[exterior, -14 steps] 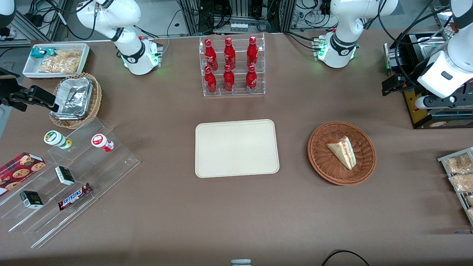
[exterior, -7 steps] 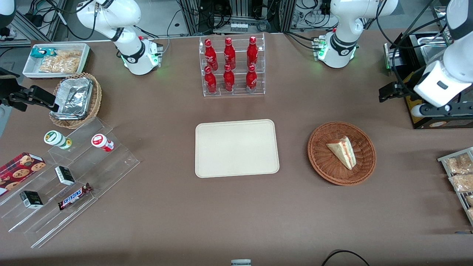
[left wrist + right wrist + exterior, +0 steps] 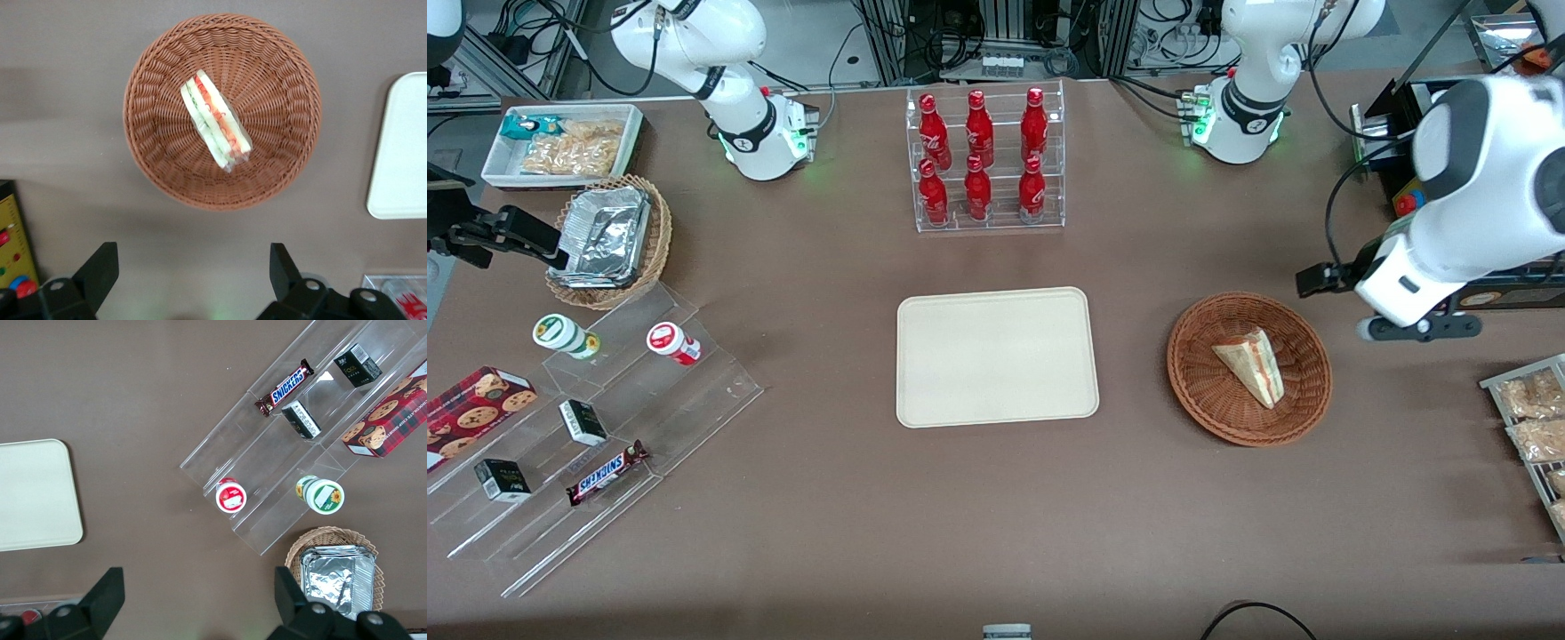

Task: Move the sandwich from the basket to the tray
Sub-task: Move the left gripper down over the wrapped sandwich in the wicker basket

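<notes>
The gripper point(image 3: 193, 277) is held with its fingers spread wide and empty, above the table just beside the basket point(image 3: 222, 112), toward the working arm's end. The sandwich point(image 3: 215, 119) lies on its side near the middle of the basket, filling edge exposed. It is judged to be light, soft and easily crushed, possibly film-wrapped and therefore slippery. A gentle grip across the two bread faces, near the thick middle, is advised. The tray point(image 3: 996, 356) is well apart from the basket.
</notes>
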Motion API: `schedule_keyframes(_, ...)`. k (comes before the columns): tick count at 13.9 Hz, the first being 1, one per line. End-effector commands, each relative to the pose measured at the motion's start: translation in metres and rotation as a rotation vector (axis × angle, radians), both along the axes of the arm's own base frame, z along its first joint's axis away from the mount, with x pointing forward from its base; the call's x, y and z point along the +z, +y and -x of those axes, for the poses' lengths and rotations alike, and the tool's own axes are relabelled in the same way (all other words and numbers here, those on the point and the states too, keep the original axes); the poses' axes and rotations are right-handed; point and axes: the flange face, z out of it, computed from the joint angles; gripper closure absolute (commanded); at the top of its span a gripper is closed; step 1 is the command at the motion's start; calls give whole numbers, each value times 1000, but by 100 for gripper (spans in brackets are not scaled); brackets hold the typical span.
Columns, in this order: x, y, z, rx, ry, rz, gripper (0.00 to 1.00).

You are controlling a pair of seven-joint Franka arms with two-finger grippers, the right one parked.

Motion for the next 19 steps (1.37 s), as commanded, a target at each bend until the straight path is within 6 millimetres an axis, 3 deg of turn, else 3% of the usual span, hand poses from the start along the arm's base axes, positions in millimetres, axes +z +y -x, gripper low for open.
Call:
schedule_keyframes(1,-33,-1,11,-5,-33,11,0)
schedule_keyframes(5,-78,0,20,21,-94,11,0)
schedule_keyframes(9,-109,-11,30,229,-151,-8,0)
schedule_keyframes(14,-142,-24,23,583,-144,-45,0)
schedule_keyframes(19,-190,-23,17,644,-110,-63,0)
